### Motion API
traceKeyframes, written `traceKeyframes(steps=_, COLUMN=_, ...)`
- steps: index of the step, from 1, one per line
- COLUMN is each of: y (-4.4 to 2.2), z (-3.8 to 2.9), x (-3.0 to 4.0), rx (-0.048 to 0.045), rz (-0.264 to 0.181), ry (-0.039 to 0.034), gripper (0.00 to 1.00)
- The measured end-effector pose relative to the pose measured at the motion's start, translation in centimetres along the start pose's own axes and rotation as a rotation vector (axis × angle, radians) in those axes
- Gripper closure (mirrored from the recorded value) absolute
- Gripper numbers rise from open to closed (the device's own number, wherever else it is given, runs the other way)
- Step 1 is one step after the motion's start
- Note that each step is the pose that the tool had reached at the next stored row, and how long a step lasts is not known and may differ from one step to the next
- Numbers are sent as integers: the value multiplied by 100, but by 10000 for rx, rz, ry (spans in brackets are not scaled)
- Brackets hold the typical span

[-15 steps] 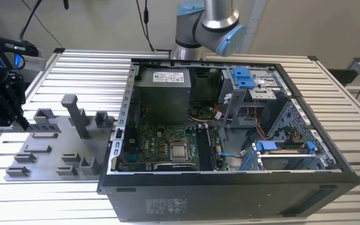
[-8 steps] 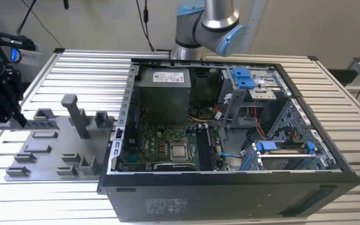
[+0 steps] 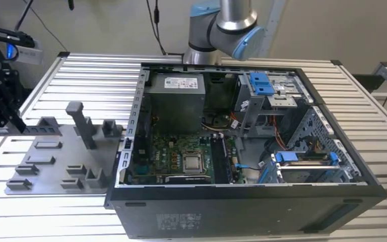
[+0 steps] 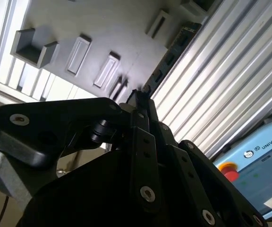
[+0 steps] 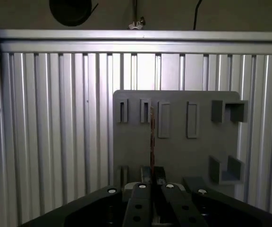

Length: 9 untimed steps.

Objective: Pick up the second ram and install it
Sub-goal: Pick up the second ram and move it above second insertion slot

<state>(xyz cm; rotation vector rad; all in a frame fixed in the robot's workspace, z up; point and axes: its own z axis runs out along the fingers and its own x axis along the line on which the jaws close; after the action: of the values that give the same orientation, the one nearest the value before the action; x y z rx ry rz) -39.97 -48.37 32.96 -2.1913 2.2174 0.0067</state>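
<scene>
The black linkage gripper [image 5: 152, 176] has its 2 fingers clamped against the broad faces of the second ram [image 5: 152, 135], a thin, long, dark green memory stick. The first wrist view catches it edge-on as a narrow line. Pinching the flat faces probably keeps the stiff, smooth board from twisting. In the second wrist view the second ram [image 4: 170, 53] runs out past the fingertips, its row of black chips showing. It hangs over the matt grey plastic fixture plate [image 5: 183, 156], whose rectangular slots and U-shaped blocks look made to stand parts upright, on the ribbed aluminium table [image 5: 55, 118]. The open black metal computer case [image 3: 247, 214], with its green motherboard [image 3: 173, 151], sits well apart, toward the exterior view's right.
</scene>
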Motion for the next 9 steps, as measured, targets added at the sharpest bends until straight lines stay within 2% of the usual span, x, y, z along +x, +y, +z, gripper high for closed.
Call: traceKeyframes(steps=9, y=2, z=-116, x=-2, rx=26, rz=-1, ry=-1, gripper=86)
